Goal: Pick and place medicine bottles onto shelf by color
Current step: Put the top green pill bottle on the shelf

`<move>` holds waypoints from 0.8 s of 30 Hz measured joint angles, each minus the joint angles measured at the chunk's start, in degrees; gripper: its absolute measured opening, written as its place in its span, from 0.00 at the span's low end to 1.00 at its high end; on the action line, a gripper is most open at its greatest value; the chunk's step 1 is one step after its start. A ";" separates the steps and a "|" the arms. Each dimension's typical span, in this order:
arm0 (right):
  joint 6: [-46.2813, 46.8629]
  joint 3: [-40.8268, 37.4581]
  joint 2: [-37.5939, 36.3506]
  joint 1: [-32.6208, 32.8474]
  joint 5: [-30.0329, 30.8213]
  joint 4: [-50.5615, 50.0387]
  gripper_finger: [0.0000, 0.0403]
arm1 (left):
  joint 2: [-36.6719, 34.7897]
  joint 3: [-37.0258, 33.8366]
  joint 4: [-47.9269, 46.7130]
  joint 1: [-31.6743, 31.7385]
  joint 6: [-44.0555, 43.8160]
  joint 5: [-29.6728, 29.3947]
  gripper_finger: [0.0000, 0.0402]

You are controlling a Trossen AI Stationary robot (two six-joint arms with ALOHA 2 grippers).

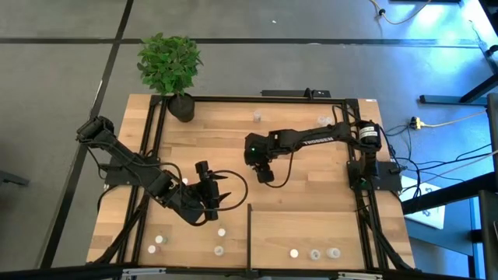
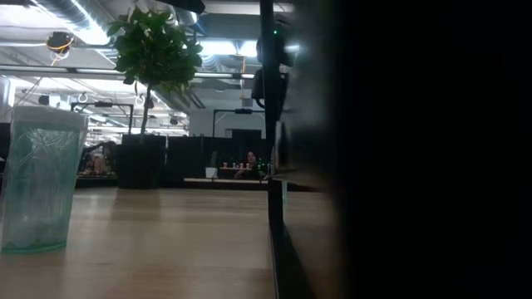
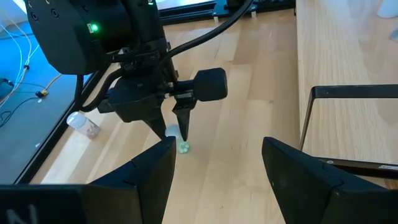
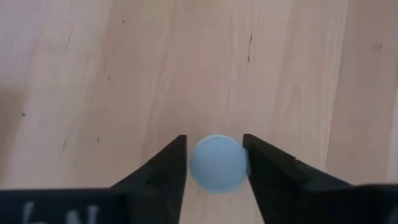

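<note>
Right gripper is standing over the mid-table, beyond the shelf, its fingers closing on a white-capped bottle that fills the gap between them; both wrist views are showing this contact. The left wrist view is showing the same gripper from the side, tips down at the planked table, with a pinkish bottle lying at the table edge. Left gripper is hovering left of the shelf, fingers spread wide, empty. The high view is showing more bottles resting on the shelf's near edge. The low view is showing a translucent bottle close up and a potted plant far behind.
</note>
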 joint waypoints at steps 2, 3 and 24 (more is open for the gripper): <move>0.55 0.00 0.00 0.00 0.04 0.06 0.34 | 0.00 0.00 0.00 0.00 0.00 0.00 0.58; 1.24 0.00 0.00 0.00 0.04 0.06 0.32 | 0.00 0.00 0.00 0.00 -0.02 0.00 0.58; 4.57 0.02 -7.52 0.88 1.57 -4.62 0.31 | 0.00 -0.02 0.11 0.00 0.00 0.00 0.58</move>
